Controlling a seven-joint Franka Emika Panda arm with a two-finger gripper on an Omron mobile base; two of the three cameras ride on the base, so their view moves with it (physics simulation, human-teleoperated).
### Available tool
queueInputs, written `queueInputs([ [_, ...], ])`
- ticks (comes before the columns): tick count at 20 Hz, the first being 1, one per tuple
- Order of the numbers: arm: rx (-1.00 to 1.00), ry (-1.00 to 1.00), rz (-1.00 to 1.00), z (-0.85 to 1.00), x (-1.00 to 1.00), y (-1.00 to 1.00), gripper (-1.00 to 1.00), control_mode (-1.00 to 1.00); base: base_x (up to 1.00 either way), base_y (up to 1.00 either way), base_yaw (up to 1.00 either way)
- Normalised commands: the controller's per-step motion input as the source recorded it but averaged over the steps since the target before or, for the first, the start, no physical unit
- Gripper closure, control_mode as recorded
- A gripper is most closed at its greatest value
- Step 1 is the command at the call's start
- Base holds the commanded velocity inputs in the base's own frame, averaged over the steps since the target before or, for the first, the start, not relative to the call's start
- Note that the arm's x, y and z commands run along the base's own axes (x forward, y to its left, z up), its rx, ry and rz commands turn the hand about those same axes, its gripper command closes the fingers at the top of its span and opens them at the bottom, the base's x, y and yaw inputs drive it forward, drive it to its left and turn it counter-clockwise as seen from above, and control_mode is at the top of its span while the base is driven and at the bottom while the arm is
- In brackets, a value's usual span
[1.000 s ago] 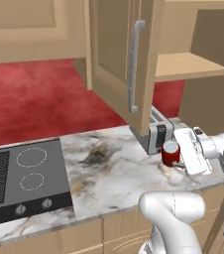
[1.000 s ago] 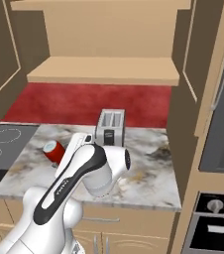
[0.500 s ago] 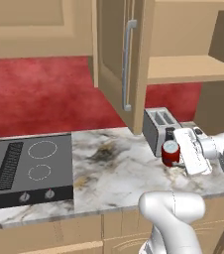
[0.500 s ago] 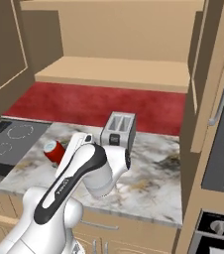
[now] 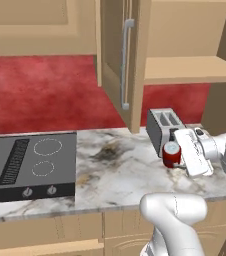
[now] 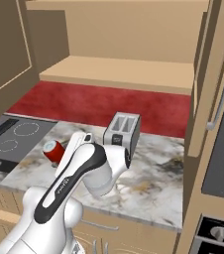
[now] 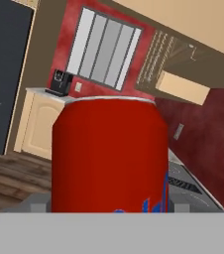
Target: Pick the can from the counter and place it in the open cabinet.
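The fingers (image 5: 176, 156) pinch the can (image 5: 171, 154); in the hand view the can (image 7: 110, 155) sits close between the two tips. The can is held above the marbled table (image 5: 115, 175), clear of its surface. In the left base view the toaster (image 5: 162, 125) stands just beside the can at 11 o'clock. The black cooktop (image 5: 27, 165) lies at 9 o'clock from the can, well apart. At 12 o'clock, above and behind the toaster, the cabinet (image 5: 185, 70) is open. Its door (image 5: 120, 60) stands at 11 o'clock and carries a vertical silver bar handle (image 5: 126, 64).
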Motion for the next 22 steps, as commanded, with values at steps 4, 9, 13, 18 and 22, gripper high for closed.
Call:
queueInputs([
  [4, 0.0, 0.0, 0.02, 0.0, 0.0, 0.0, 1.0, -1.0, 0.0, 0.0, 0.01],
  [9, 0.0, -0.01, -0.01, 0.01, 0.0, 0.0, 1.0, -1.0, 0.0, 0.0, 0.0],
  [13, 0.0, 0.0, -0.1, 0.43, 0.0, 0.0, 1.0, -1.0, 0.0, 0.0, 0.0],
  [18, 0.0, 0.0, -0.15, 0.7, -0.01, 0.01, 1.0, -1.0, 0.0, 0.0, 0.0],
  [22, 0.0, 0.0, -0.2, 0.7, -0.01, 0.01, 1.0, -1.0, 0.0, 0.0, 0.0],
])
